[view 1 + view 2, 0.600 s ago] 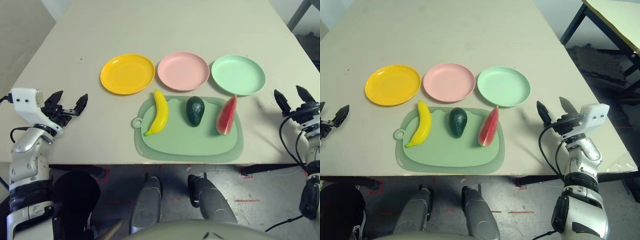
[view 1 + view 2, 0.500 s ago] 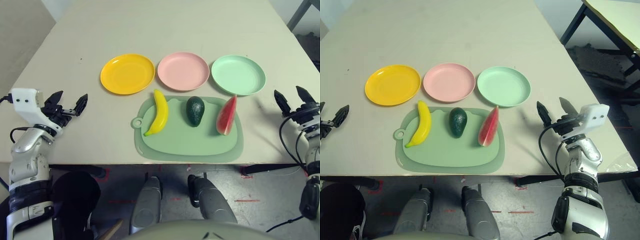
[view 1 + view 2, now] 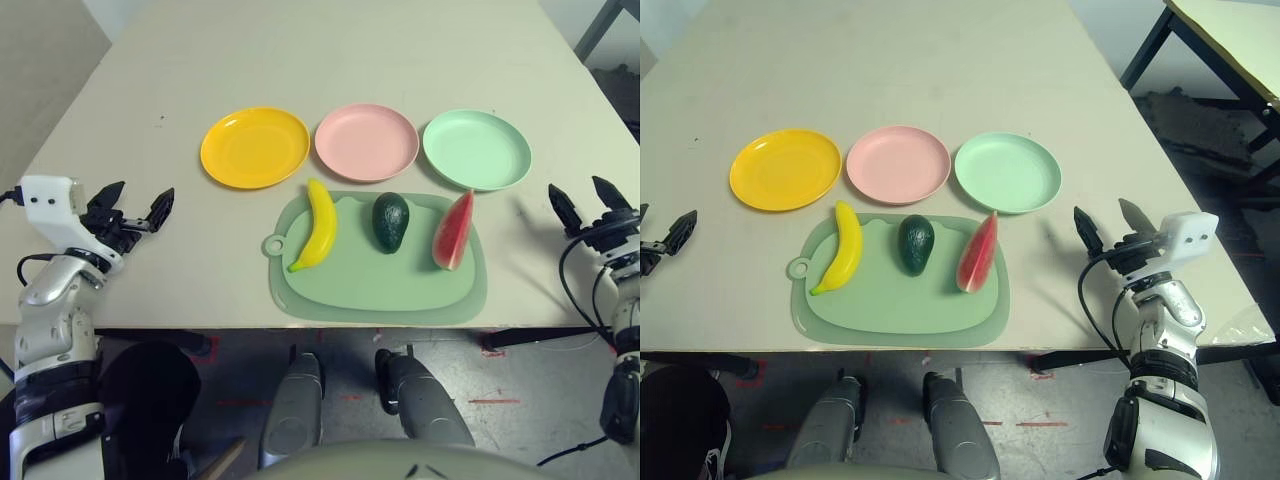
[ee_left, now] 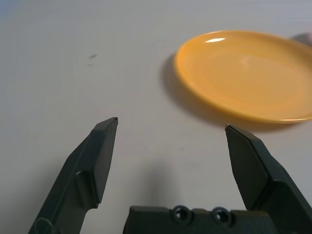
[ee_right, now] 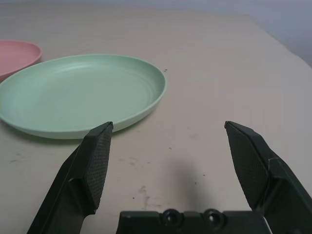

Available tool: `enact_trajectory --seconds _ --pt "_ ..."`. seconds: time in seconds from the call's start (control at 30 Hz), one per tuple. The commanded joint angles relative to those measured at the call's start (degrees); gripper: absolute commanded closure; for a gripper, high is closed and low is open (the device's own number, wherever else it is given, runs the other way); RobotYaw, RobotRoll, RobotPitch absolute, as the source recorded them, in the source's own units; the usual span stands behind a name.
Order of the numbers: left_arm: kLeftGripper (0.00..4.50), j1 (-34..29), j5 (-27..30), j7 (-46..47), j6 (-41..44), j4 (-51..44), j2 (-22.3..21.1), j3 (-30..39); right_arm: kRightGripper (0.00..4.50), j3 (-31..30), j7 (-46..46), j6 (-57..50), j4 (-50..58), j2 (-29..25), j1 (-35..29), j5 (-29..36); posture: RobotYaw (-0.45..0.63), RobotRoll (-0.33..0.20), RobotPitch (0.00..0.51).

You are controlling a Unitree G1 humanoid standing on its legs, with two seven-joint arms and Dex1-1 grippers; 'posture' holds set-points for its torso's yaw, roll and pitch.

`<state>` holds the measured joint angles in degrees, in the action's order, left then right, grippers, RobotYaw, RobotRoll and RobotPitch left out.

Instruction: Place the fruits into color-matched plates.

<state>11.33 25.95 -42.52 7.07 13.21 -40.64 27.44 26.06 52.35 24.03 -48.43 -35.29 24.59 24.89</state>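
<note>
Right now the banana [image 3: 316, 226] lies lengthwise toward the yellow plate [image 3: 255, 147], nearer the left gripper [image 3: 131, 210]; right gripper [image 3: 1106, 222] idles, both spread wide, empty.

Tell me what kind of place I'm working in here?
Probably a lab or workshop test bench: a plain beige table set with toy fruit on a cutting mat, tape marks on bare concrete floor, and another worktable nearby.

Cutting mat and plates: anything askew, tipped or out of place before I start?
Nothing stands out. The banana, avocado and watermelon wedge lie apart on the cutting mat. The yellow plate, pink plate and green plate sit flat in a row, holding nothing.
</note>
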Motion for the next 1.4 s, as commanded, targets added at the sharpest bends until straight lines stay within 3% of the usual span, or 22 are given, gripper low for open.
enact_trajectory --seconds 0.03,0.2,0.33,0.37,0.47,0.53,0.7,0.83,1.1,1.4 --pt "0.0 0.5 6.2 -14.3 0.7 -3.6 -2.8 -2.2 0.04 1.0 3.1 -5.5 5.6 -3.4 -2.7 2.6 0.04 0.0 0.263" --pt "0.0 2.9 6.9 -31.8 -0.2 -3.2 -9.5 -8.0 0.04 0.2 8.5 -20.7 22.3 -12.2 -5.0 7.2 0.0 0.0 0.265" --pt "0.0 5.5 7.1 -40.9 -0.9 -2.8 -11.7 -11.7 0.04 -1.9 16.4 -32.3 42.1 -22.3 -10.1 11.4 -0.03 0.0 0.267" --pt "0.0 5.9 6.8 -42.1 -1.2 -2.5 -11.8 -12.3 0.04 -2.0 16.4 -34.1 43.9 -23.5 -9.4 11.8 -0.06 0.0 0.268" --pt "0.0 7.3 5.8 -45.4 -2.0 -2.0 -11.2 -15.1 0.04 -8.6 14.1 -36.0 44.6 -27.7 3.5 6.3 -0.1 0.0 0.256" --pt "0.0 8.1 5.3 -46.3 -2.6 -1.2 -10.6 -16.1 0.04 -12.1 16.3 -36.5 44.4 -28.1 9.1 5.1 -0.1 0.0 0.252" --pt "0.0 10.9 3.6 -48.7 -5.6 2.2 -10.0 -18.1 0.04 -26.5 30.1 -28.4 39.3 -27.9 28.4 -4.9 -0.11 0.0 0.241" --pt "0.0 12.6 2.4 -48.8 -7.1 4.5 -9.9 -18.3 0.04 -37.2 39.5 -13.1 32.4 -24.5 38.8 -13.9 -0.09 0.0 0.238" --pt "0.0 11.1 2.4 -47.6 -7.7 4.1 -10.9 -16.7 0.04 -56.6 40.1 1.9 25.2 -23.8 48.6 -12.5 -0.07 0.0 0.229" --pt "0.0 12.4 1.6 -48.0 -8.8 5.2 -11.2 -17.4 0.04 -72.7 40.1 5.3 27.8 -24.6 52.7 -6.6 -0.06 0.0 0.226"
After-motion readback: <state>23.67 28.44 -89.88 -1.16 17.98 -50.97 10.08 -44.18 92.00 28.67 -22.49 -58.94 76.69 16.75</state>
